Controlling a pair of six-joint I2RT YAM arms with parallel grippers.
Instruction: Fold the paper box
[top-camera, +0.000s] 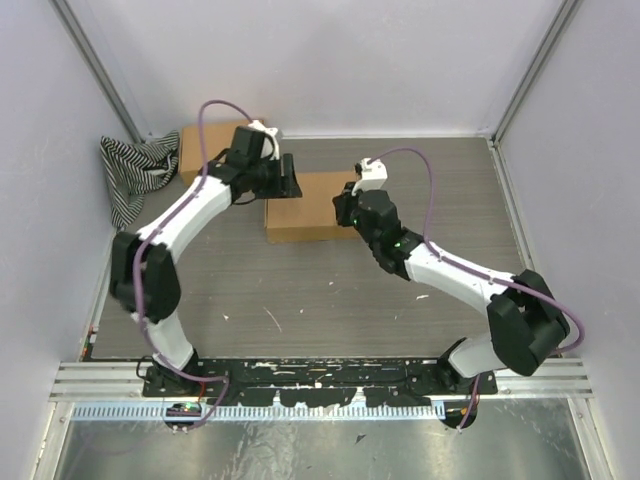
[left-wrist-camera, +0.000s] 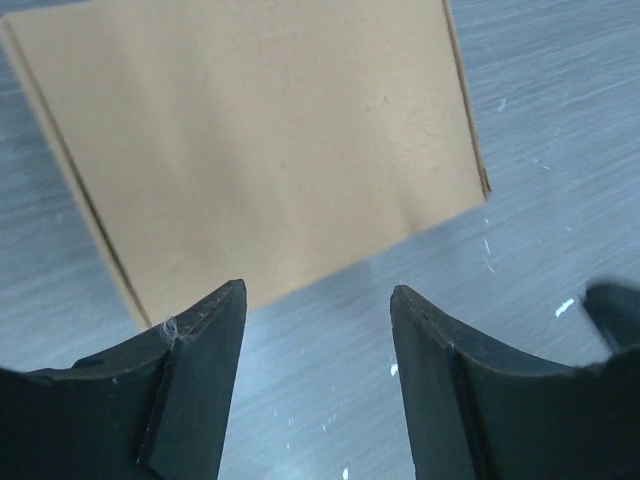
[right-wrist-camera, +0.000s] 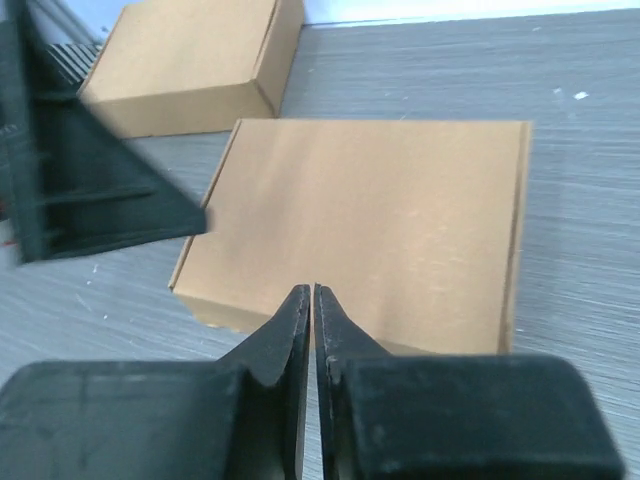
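Observation:
The paper box lies closed and flat on the grey table, mid-back, its lid down. It fills the top of the left wrist view and the middle of the right wrist view. My left gripper hovers at the box's far left corner, open and empty. My right gripper is at the box's right side, its jaws shut with nothing between them, tips over the box's near edge.
A second ready-made brown box sits at the back left, also in the right wrist view. A black-and-white striped cloth lies beside it against the left wall. Walls enclose the table on three sides.

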